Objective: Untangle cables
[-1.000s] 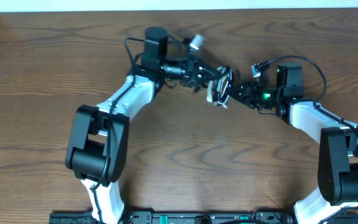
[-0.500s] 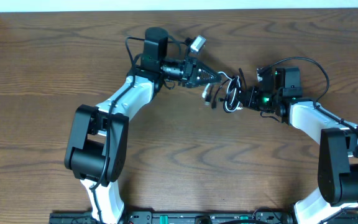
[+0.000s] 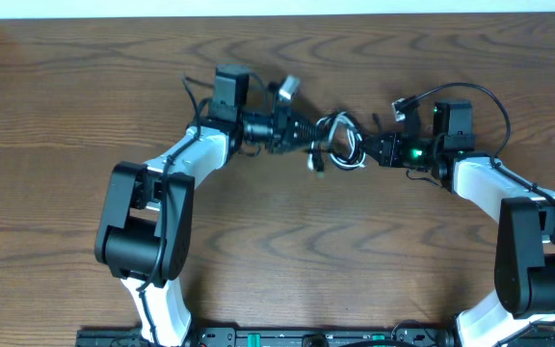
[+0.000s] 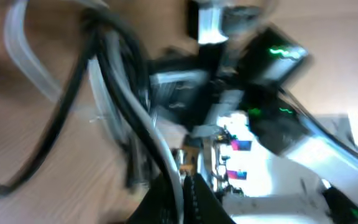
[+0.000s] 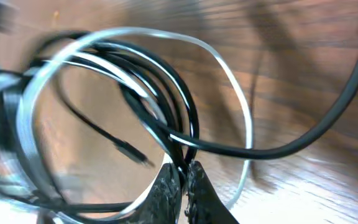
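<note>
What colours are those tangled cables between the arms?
A black cable and a white cable; right wrist view shows best.

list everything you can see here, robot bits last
cables: two, one black and one white, looped together in one coil between the two tools, upper middle of the table
table: one, dark brown wood grain, under everything
left arm: one, white with black joints, reaching in from the lower left
right arm: one, white with black joints, reaching in from the lower right
left tool: one, black, shut on the cables from the left
right tool: one, black, shut on the cables from the right
</note>
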{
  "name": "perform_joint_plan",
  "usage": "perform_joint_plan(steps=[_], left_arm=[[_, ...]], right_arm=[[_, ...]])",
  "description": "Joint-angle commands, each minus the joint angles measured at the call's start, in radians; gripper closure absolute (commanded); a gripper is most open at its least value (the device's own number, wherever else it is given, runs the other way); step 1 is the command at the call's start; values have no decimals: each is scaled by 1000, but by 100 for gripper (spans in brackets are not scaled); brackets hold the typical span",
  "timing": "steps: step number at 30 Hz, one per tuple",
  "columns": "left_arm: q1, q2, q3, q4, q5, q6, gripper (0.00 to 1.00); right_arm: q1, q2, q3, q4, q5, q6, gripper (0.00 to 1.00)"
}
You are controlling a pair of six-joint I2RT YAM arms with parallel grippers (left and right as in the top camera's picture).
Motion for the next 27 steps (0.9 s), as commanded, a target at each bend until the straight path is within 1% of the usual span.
perform_joint_plan(steps=[1, 4, 7, 11, 13, 14, 15, 16, 18, 19, 22, 24, 27], left_arm=[[-5, -22, -8, -118, -241, 186, 91], [-7, -22, -8, -207, -372, 248, 92], [-21, -22, -8, -248, -423, 281, 92], [-40, -22, -7, -287, -459, 288, 90], [-39, -28, 1, -317, -459, 288, 84], [-37, -34, 10, -341, -459, 288, 83], [-35, -42, 22, -368, -459, 288, 78], [-35, -51, 34, -392, -462, 289, 76], [-39, -77, 56, -433, -500, 289, 68], [-43, -89, 61, -451, -538, 289, 64], [-59, -126, 67, -517, -738, 288, 63], [-74, -137, 67, -552, -848, 288, 65], [-106, -135, 66, -575, -918, 287, 69]], right_arm=[[-3, 6, -1, 3, -96, -28, 99], [-2, 6, -1, 3, -96, -28, 99], [-2, 6, -1, 2, -95, -28, 99], [-2, 6, -1, 0, -95, -28, 99], [-2, 6, -1, 0, -95, -28, 99], [-2, 5, -1, 0, -95, -28, 99], [-2, 4, -1, 0, -95, -28, 99], [-2, 3, -1, 0, -95, -28, 99], [-2, -2, -1, 0, -95, -28, 99], [-2, -3, 0, 0, -95, -28, 99], [-2, -7, 0, -1, -95, -28, 99], [-1, -8, 3, -5, -92, -27, 99], [0, -8, 13, -28, -64, -12, 99]])
